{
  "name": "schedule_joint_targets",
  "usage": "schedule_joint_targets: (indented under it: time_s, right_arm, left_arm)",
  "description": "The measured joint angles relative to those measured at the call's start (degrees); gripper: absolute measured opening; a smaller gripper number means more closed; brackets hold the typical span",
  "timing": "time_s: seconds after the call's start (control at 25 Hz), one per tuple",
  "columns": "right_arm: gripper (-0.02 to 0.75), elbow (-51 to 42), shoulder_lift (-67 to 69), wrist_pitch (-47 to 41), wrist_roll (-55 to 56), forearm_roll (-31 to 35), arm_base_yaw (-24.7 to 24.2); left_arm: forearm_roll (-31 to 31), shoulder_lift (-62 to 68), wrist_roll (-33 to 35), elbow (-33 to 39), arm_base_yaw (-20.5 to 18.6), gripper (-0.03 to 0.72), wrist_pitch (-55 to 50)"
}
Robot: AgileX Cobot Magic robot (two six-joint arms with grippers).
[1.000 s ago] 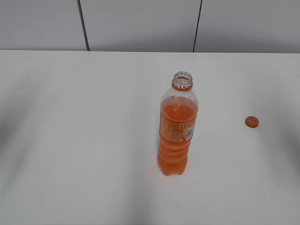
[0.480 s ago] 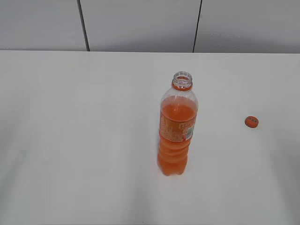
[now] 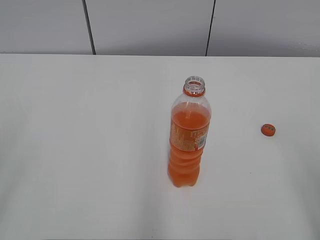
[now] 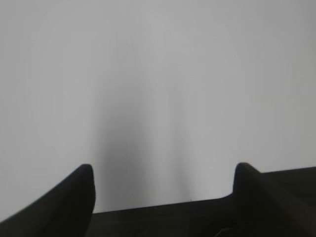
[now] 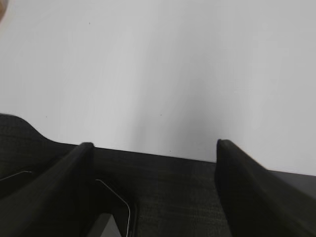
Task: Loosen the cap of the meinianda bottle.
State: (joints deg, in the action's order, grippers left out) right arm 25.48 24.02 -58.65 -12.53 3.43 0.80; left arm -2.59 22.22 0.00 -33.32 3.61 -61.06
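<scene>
We saw the meinianda bottle [image 3: 188, 137] upright, neck uncapped; the cap [image 3: 268, 130] lay at its 3 o'clock. Left gripper [image 4: 163, 173] and right gripper [image 5: 153, 148] both gaped, empty.

My exterior camera looks down slantwise over the white tabletop [image 3: 75, 150]; both wrist cameras face that surface closely.

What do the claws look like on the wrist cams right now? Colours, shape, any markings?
Both are dark, near-black. The left claw shows two blunt, rounded fingers rising from a dark base. The right claw shows two similar fingers; its base carries thin pale outline markings. No cables or sleeves are visible, and neither arm appears in the exterior view.
</scene>
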Motion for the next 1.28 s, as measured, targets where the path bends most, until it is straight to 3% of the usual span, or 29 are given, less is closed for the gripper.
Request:
schedule_joint_targets:
  time_s: [0.64,1.28]
  right_arm:
    - [0.565,-0.1,-17.2,0.0,0.0,0.0,0.0]
    - [0.565,-0.1,-24.5,0.0,0.5,-0.4,0.0]
  left_arm:
    - [-0.1,-22.2,0.0,0.8,0.0,0.492,1.7]
    - [-0.1,-22.4,0.4,1.0,0.0,0.491,1.7]
